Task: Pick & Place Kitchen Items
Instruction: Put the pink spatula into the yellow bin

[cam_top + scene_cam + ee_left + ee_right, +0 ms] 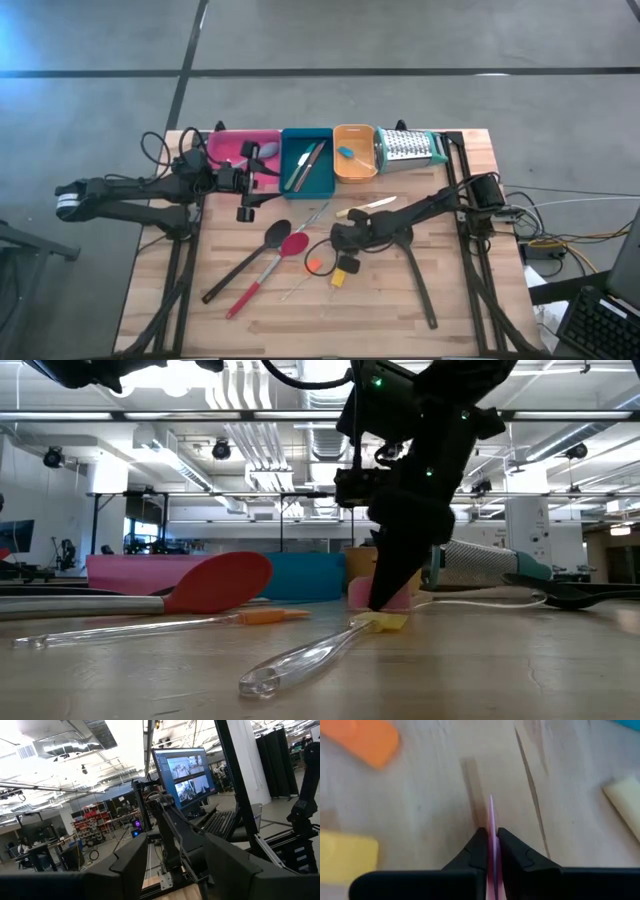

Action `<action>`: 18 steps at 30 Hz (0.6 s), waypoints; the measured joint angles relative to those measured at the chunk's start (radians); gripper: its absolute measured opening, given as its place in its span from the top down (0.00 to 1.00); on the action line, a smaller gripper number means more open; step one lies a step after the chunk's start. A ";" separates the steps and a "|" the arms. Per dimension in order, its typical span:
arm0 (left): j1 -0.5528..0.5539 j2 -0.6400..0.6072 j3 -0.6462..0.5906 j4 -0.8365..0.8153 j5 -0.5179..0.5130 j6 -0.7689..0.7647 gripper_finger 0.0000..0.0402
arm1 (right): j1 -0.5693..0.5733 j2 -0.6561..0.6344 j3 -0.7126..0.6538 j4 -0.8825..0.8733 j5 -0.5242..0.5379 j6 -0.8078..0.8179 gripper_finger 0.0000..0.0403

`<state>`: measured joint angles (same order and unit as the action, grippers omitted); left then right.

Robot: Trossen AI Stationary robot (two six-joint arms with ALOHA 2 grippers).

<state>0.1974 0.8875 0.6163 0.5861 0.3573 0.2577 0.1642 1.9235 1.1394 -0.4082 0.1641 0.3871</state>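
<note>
Here, the right end effector (490,851) is seen closed on a thin pink flat piece (491,820), held edge-on between the two dark fingers just above the wooden desk (460,300), near the desk's middle. In the low view the same pink piece (385,595) shows at the fingertips, low over the boards, beside a small yellow block (390,622) and a clear plastic utensil (300,658).

To do this step well, the grip is best kept firm and the piece raised straight up before any sideways travel, since a thin piece held by its edge may pivot or slip. The yellow block and the orange piece (370,740) lie close by and should not be swept along. A tray along the desk's far edge is presumably the goal; the pink tray (235,148), teal tray (308,165) and orange tray (354,155) stand there side by side.

The left end effector (245,205) waits near the pink tray, fingers partly open and empty. A red spoon (268,268) and a black ladle (245,260) lie towards the desk's front-left.

The pink piece's full shape is hidden by the fingers, and whether it has left the desk cannot be told. The left wrist view shows only the room.
</note>
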 joint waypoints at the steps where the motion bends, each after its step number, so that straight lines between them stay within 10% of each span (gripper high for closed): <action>1: 0.000 0.000 0.000 0.000 0.000 0.000 0.51 | 0.000 -0.014 0.002 -0.031 0.004 -0.002 0.96; 18: 0.000 0.000 0.000 -0.007 0.000 0.000 0.51 | -0.218 -0.310 0.225 -0.247 0.127 -0.108 0.96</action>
<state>0.1974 0.8875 0.6165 0.5793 0.3573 0.2577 -0.0540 1.6137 1.3642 -0.6557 0.2915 0.2796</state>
